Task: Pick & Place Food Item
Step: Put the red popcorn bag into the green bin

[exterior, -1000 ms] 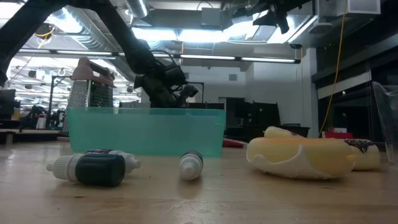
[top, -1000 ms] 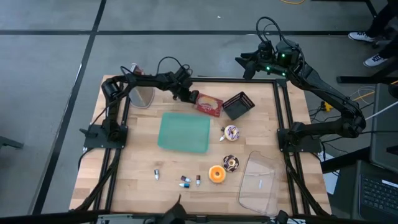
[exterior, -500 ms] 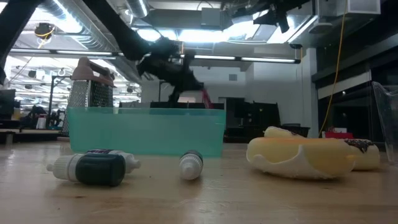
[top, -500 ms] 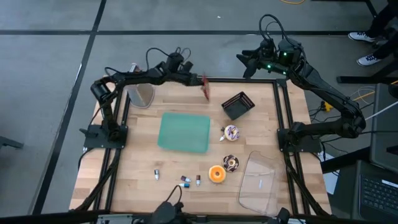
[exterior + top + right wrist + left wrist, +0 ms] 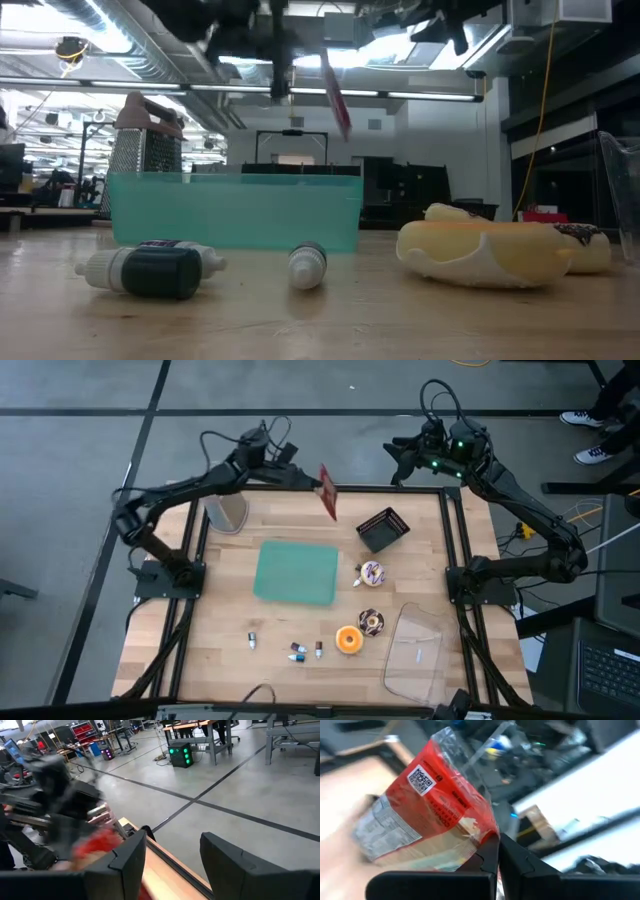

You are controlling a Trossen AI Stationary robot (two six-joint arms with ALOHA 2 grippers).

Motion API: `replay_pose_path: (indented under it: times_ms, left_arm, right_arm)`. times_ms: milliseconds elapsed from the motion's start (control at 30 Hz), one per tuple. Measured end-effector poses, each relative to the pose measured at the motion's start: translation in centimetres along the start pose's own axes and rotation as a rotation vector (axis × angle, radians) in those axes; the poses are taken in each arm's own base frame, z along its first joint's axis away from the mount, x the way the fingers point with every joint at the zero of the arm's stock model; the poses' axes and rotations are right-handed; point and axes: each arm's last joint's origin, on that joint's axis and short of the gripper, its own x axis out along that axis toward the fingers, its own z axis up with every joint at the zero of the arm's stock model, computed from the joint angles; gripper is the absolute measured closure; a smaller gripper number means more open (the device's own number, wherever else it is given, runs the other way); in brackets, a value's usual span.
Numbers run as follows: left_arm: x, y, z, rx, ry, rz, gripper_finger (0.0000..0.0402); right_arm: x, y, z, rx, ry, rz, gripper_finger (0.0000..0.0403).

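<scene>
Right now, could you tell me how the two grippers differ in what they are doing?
The left gripper is shut on the red food packet, held up over the table's far edge; the right gripper is open and empty, beyond the far right corner. Both are raised off the table.

Overhead camera looks straight down on the whole worktop [image 5: 320, 660]. Low camera looks level across it. Wrist cameras look forward closely; all share the red packet [image 5: 327, 492].
</scene>
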Motion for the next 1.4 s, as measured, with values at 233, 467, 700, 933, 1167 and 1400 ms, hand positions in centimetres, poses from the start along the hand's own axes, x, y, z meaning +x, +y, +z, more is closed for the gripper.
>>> replay_pose_path:
  times_ms: [233,467,700,933,1167,1400]
  left_arm:
    - [-1.2,-6.8,-2.4,-0.07,0.087,-0.095,0.04]
    - [-0.2,-8.7,-7.5,-0.177,0.253,0.106,0.04]
    - [1.4,-6.7,-10.3,-0.174,0.338,0.303,0.04]
    - [2.6,-2.7,-13.3,-0.281,0.401,0.354,0.04]
    - [3.2,0.1,-16.3,-0.347,0.416,0.342,0.04]
    - [2.4,2.1,-18.9,-0.441,0.448,0.401,0.0391]
  right_arm:
    - [0.0,-0.2,0.1,0.002,-0.002,-0.007,0.0217]
    - [0.0,-0.2,0.1,0.002,-0.002,-0.007,0.0217]
    - [0.0,-0.2,0.0,0.002,0.0,-0.003,0.0217]
    - [0.0,-0.1,0.0,0.001,0.011,0.034,0.0217]
    - [0.0,-0.1,-0.1,-0.002,0.029,0.047,0.0218]
    - [0.3,-0.3,-0.3,0.001,0.038,0.04,0.0218]
